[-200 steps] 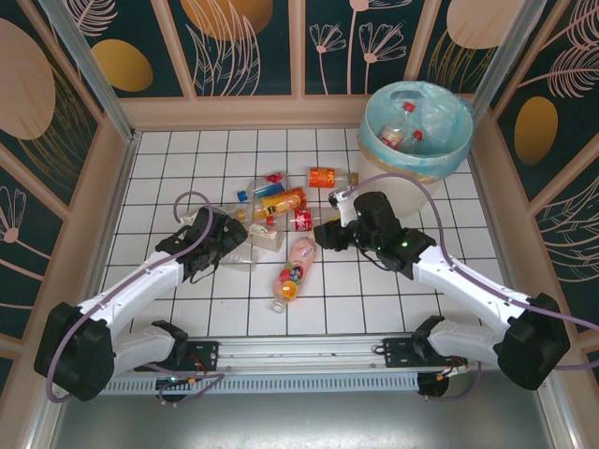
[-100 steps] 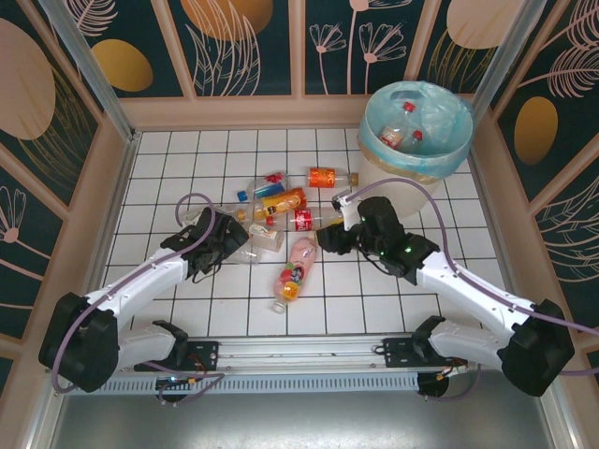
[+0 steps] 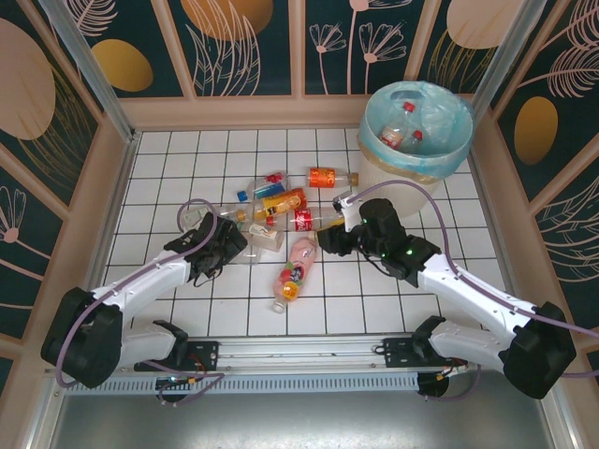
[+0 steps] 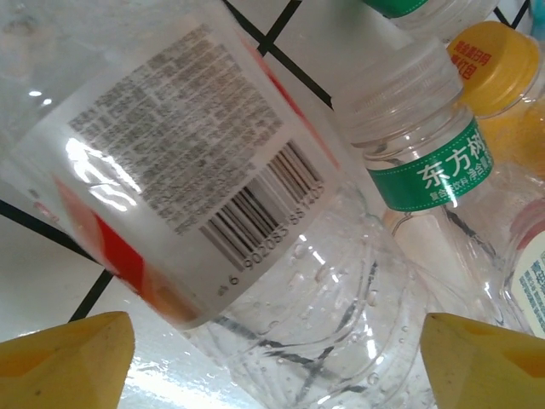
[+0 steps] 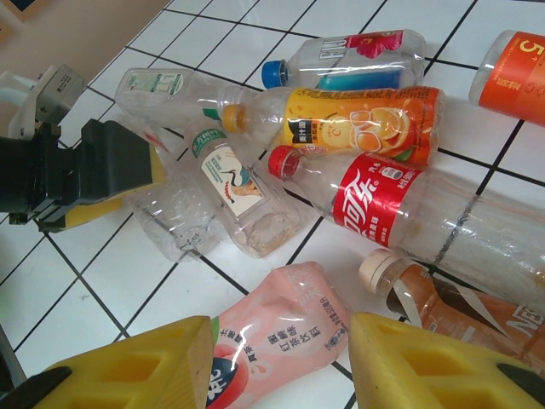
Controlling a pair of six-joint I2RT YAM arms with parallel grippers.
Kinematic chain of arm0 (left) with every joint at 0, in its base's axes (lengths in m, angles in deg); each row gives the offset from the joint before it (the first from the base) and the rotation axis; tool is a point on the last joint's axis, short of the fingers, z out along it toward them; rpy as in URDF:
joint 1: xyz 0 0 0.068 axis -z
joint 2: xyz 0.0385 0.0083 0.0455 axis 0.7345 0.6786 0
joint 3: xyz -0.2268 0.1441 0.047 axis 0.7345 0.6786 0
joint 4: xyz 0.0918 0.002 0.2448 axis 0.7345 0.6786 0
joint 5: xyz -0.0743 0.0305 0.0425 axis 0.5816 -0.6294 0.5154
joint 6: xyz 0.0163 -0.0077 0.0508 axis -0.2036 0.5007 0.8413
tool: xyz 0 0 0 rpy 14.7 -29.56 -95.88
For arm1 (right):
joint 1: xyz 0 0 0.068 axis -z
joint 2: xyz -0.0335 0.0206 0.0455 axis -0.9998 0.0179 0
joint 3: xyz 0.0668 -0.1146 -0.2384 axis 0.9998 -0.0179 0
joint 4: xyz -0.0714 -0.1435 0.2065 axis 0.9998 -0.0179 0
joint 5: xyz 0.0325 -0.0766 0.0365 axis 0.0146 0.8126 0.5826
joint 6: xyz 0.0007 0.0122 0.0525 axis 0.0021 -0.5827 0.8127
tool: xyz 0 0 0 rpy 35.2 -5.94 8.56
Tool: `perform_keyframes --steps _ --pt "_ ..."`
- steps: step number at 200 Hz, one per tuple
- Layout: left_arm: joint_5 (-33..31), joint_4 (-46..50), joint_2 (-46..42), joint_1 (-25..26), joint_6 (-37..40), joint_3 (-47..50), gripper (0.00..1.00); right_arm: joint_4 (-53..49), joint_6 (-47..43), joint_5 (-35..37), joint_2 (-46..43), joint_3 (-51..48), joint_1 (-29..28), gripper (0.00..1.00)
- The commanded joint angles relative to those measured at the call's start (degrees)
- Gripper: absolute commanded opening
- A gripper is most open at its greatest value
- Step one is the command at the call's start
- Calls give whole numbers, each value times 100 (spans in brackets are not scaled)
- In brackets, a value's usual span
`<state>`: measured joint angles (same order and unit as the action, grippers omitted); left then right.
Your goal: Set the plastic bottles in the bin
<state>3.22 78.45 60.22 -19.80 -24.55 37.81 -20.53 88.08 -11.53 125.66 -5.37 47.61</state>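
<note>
While the left gripper (image 4: pixel 277 358) stands spread, pinching nothing: crushed clear bottle (image 4: pixel 255 256), one, flat on the tabletop (image 4: pixel 341 34), directly ahead between the pads (image 4: pixel 68 358), long axis slanting across the gap. Bin (image 3: pixel 440 182): far right corner, well apart, nearer the right arm (image 3: pixel 468 290).

Two white arms reach forward with elbows bent and wrists tipped down. The left gripper (image 3: pixel 227 245) holds its yellow fingers (image 4: pixel 68 358) spread wide. The right gripper (image 3: pixel 328 238) points across toward the left one, its own yellow fingers (image 5: pixel 128 371) partly apart.
</note>
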Motion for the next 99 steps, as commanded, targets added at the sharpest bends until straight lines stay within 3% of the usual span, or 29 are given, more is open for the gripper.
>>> perform_keyframes --steps 1,63,99 --pt "-183 544 -125 -55 146 163 84 170 -74 -53 -65 -45 -38 46" --pt "-206 1091 -1054 -565 368 363 84 186 -63 -69 -38 -48 -38 46" --pt "10 769 -1087 -567 289 269 95 181 -29 -136 71 13 -38 47"
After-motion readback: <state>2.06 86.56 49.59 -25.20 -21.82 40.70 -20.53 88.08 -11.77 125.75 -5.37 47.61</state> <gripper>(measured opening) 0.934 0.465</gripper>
